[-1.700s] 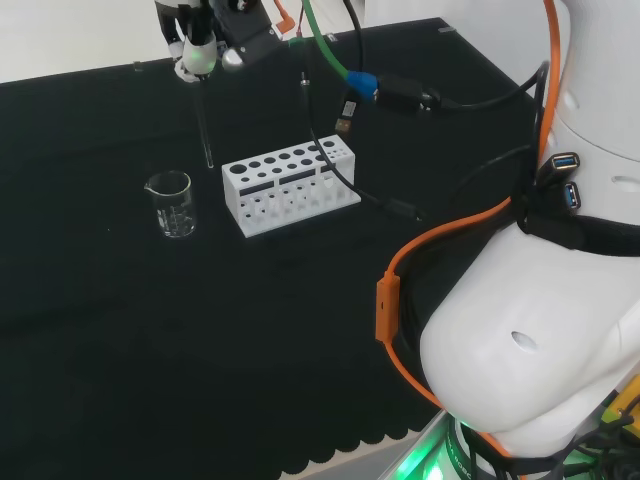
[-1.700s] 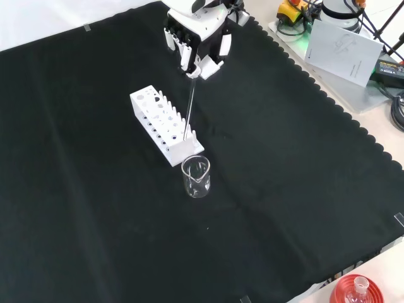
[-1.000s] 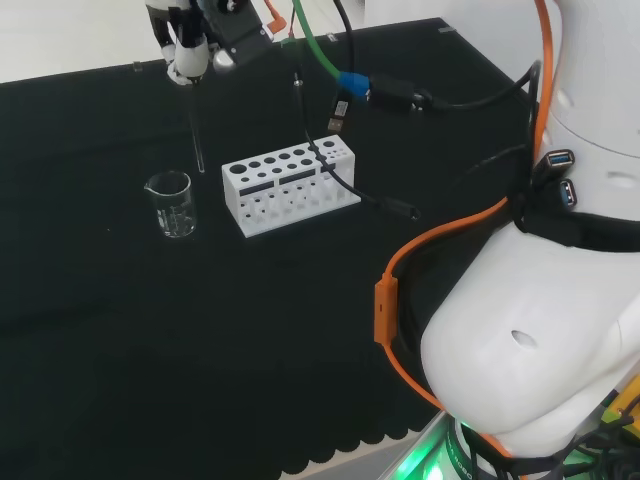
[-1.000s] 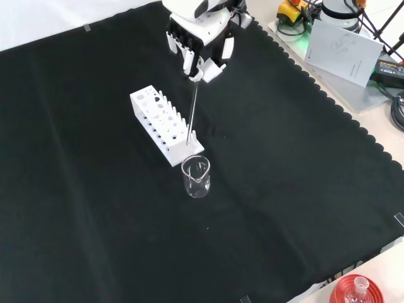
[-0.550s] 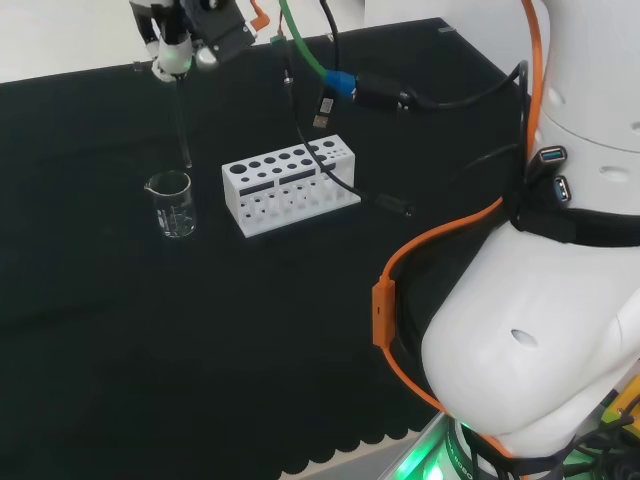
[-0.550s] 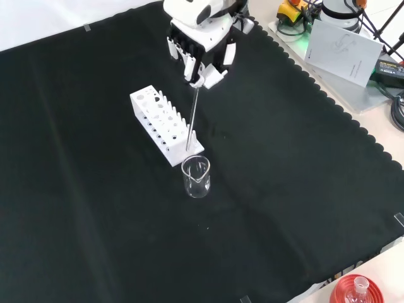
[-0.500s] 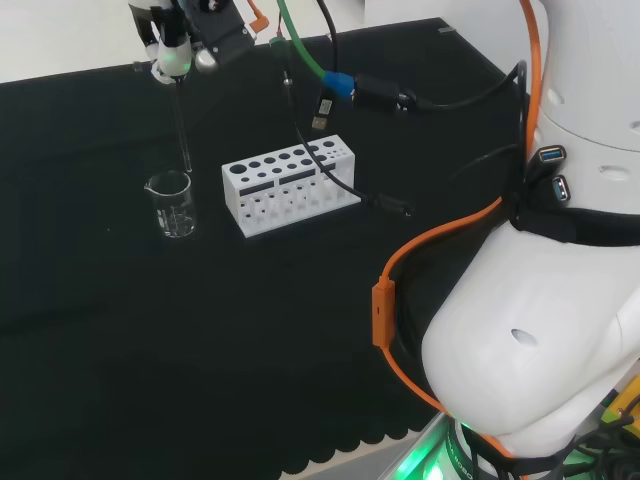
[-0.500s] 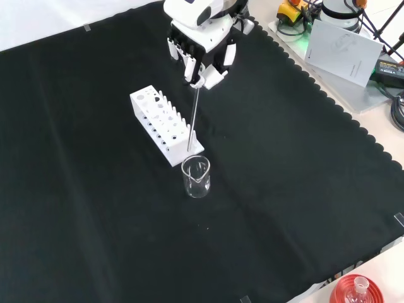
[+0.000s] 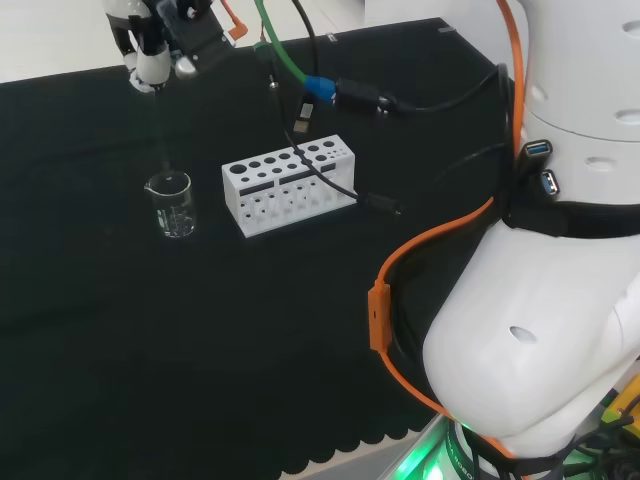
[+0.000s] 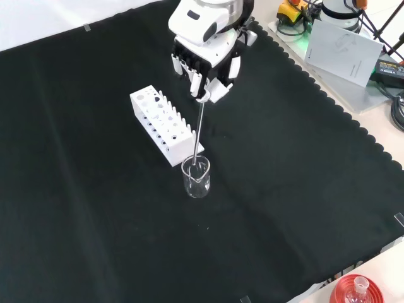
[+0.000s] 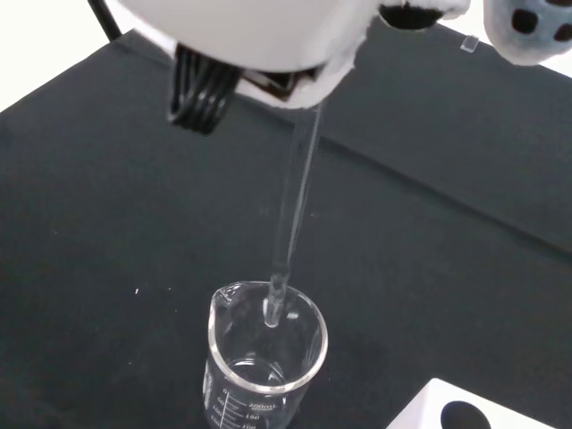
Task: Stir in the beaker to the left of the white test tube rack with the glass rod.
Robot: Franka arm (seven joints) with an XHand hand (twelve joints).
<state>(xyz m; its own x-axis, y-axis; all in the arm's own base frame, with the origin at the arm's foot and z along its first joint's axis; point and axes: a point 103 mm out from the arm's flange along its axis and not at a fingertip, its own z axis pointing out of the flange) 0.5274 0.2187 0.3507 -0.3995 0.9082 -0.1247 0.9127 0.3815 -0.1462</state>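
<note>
A: In the head view, where was the thin clear glass rod (image 9: 157, 125)?

B: Pinched in the hand's (image 9: 150, 45) curled fingers, over the small clear glass beaker (image 9: 172, 205) beside the white test tube rack (image 9: 288, 185), mid-surface.

A: Front view?

B: A tilted rod (image 10: 199, 129) could tip the beaker (image 10: 196, 177).

A: Wrist view?

B: The rod's tip (image 11: 271, 315) sat just inside the rim; the beaker (image 11: 261, 366) looked empty.

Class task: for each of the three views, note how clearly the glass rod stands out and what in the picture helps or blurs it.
Head view: glass rod nearly vanishes against dark cloth. Front view: it shows as a thin bright line below the robot hand. Wrist view: rod sharp over the beaker; hand parts near the lens blurred.
</note>
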